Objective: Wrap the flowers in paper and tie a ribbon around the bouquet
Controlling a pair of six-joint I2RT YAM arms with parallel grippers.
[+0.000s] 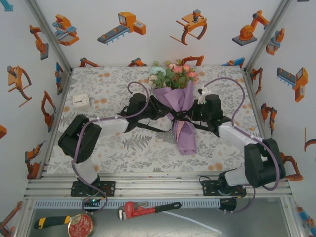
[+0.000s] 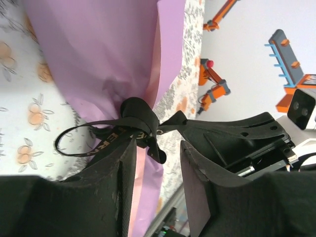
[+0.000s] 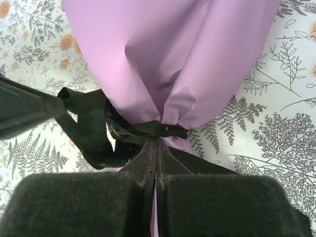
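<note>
The bouquet lies in the middle of the table with its flowers (image 1: 174, 74) pointing to the far side. Lilac paper (image 1: 177, 100) is wrapped round them in a cone. The black ribbon (image 1: 174, 118) cinches the cone's narrow waist, knotted (image 2: 138, 116) with a loose loop beside it. My left gripper (image 2: 158, 150) is open just left of the knot, and a short ribbon tail hangs loose between its fingers (image 2: 123, 173). On the right of the waist, my right gripper (image 3: 158, 140) is shut on the ribbon (image 3: 148, 131), a thin black strand pinched between its pads.
A small white square object (image 1: 81, 100) sits at the table's left side. A white part of my right gripper shows right of the bouquet. On the front shelf lie a red pipe wrench (image 1: 148, 208), a round tin (image 1: 80, 225) and a yellow-handled tool (image 1: 52, 222).
</note>
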